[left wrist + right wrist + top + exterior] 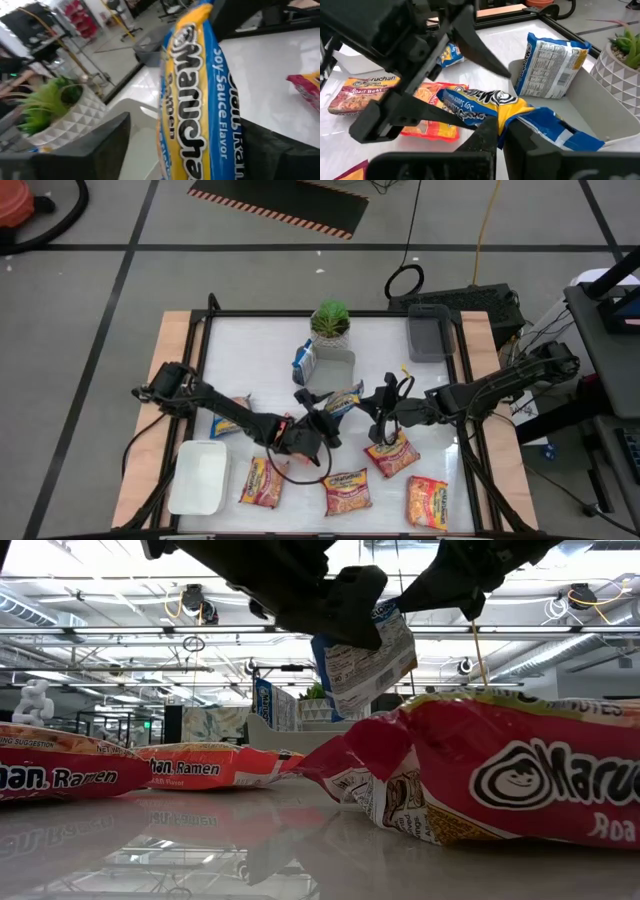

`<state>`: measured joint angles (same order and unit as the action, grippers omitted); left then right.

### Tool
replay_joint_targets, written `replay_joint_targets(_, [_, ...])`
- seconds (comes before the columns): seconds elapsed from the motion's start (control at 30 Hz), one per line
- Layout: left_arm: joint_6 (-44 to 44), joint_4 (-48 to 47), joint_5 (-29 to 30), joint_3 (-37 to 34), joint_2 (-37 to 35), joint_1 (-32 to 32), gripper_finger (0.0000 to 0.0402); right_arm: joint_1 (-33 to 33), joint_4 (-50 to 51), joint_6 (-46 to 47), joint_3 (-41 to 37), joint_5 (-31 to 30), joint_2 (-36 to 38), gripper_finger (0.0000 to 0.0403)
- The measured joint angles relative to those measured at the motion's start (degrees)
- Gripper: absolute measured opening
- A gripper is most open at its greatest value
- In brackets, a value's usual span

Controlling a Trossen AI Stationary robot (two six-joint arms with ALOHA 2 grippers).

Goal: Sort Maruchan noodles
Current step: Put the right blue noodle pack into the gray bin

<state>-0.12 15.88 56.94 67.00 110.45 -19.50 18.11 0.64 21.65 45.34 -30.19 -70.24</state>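
Observation:
A blue-and-yellow soy sauce Maruchan packet (343, 398) hangs above the middle of the table between both grippers. My right gripper (379, 412) is shut on it. My left gripper (320, 418) is open, one finger on either side of the packet (192, 100); I cannot tell whether they touch it. Another blue-white packet (552, 62) stands on edge, leaning on the wall of a grey tray (345, 368). Orange-red and pink-red packets (390, 452) (262, 480) (347, 490) lie flat near the front edge. A blue-yellow one (232, 416) lies at the left. My right gripper pinches the crumpled end (520, 112) of the blue-and-yellow packet between its two fingers, coming from the table's right side. The packet is lifted clear of the table and reaches from the fingers toward the left gripper, its far part between that gripper's open fingers.
A potted plant (331, 322) stands at the far middle, just behind the grey tray. A second grey tray (430, 335) is at the far right, a white tray (198, 476) at the near left. Another packet (427, 502) lies at the near right.

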Motion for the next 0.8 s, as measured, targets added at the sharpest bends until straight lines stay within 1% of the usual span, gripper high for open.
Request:
replay_joint_targets(0.1, [-1.15,-1.18,-4.13,0.0,0.0,0.91,0.0268,0.16,0.0,0.11,0.0,0.08,0.0,0.0004])
replay_joint_targets(0.17, [-2.13,-2.21,-5.19,0.0,0.0,1.26,0.0252,0.37,-0.13,0.12,0.0,0.08,0.0,0.0004])
replay_joint_targets(0.27, [-3.2,-4.14,-5.43,0.0,0.0,1.54,0.0231,0.37,-0.83,0.12,0.0,0.15,0.0,0.0004])
replay_joint_targets(0.63, [-3.13,-4.05,-4.49,0.0,-0.02,1.47,0.0141,0.37,-0.85,0.13,0.0,0.26,0.0,0.0004])
replay_joint_targets(0.8, [-3.04,-4.07,-4.53,0.0,-0.02,1.39,0.0134,0.37,-0.87,-0.53,0.0,0.41,0.0,0.0004])
